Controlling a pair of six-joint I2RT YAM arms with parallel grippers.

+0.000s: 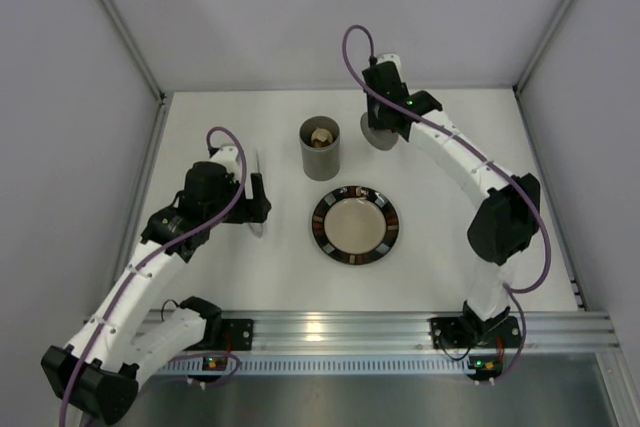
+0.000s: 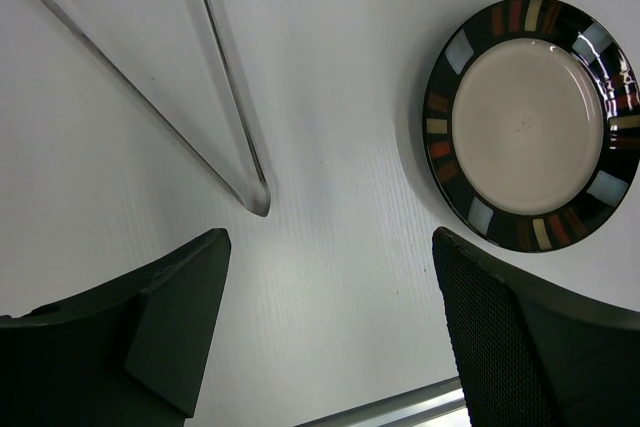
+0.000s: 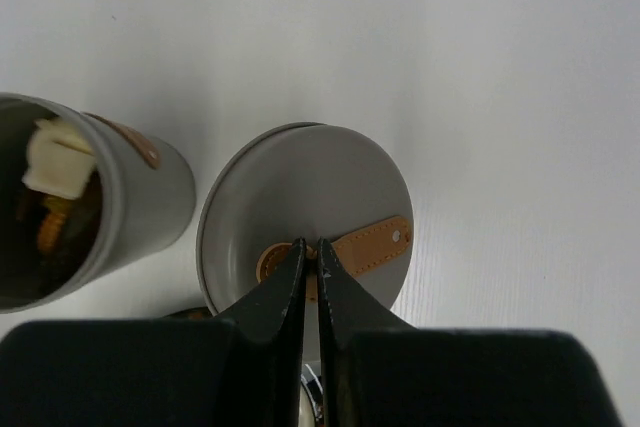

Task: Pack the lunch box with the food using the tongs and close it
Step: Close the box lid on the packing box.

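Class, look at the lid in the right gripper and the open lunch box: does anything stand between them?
Nothing visible does. The right gripper is shut on the lid by its strap; only bare table separates lid and lunch box. The box's mouth is open, and the tongs and plate lie off to the side.

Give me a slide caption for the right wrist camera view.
Right end effector pinching the orange strap of the lid, beside the open lunch box holding food.
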